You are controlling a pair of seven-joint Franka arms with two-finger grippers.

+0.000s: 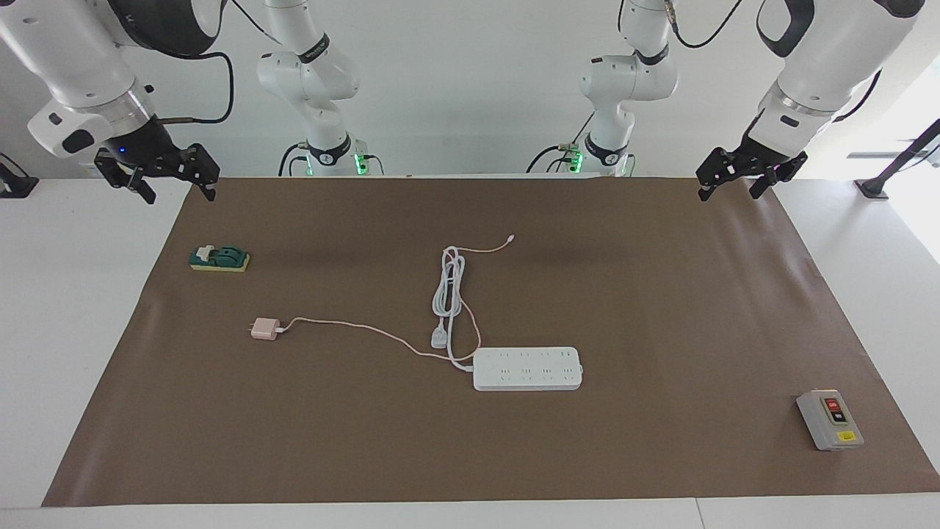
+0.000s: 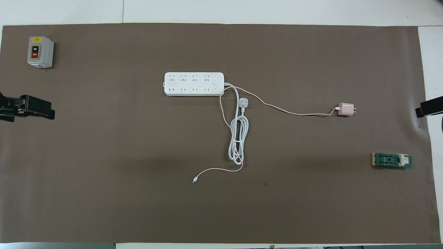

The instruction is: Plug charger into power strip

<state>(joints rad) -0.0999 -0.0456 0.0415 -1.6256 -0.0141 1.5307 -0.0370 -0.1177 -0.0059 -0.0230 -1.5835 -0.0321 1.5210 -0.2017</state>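
The charger (image 1: 264, 328) (image 2: 346, 109), a small pale-pink cube, lies on its side on the brown mat toward the right arm's end, with its prongs pointing away from the power strip. Its thin pink cable (image 1: 352, 325) (image 2: 287, 111) runs past the strip's end. The white power strip (image 1: 527, 368) (image 2: 193, 83) lies flat mid-table, sockets up. My left gripper (image 1: 731, 192) (image 2: 31, 109) hangs open over the mat's edge at its own end. My right gripper (image 1: 180, 197) (image 2: 429, 108) hangs open over the mat's edge at the other end. Neither holds anything.
The strip's thick white cord (image 1: 449, 286) (image 2: 238, 138) lies coiled nearer the robots, with its round plug (image 1: 439, 338) (image 2: 243, 102) beside the strip. A grey button box (image 1: 830, 419) (image 2: 40, 52) stands at the left arm's end. A green switch block (image 1: 220, 258) (image 2: 392, 160) sits at the right arm's end.
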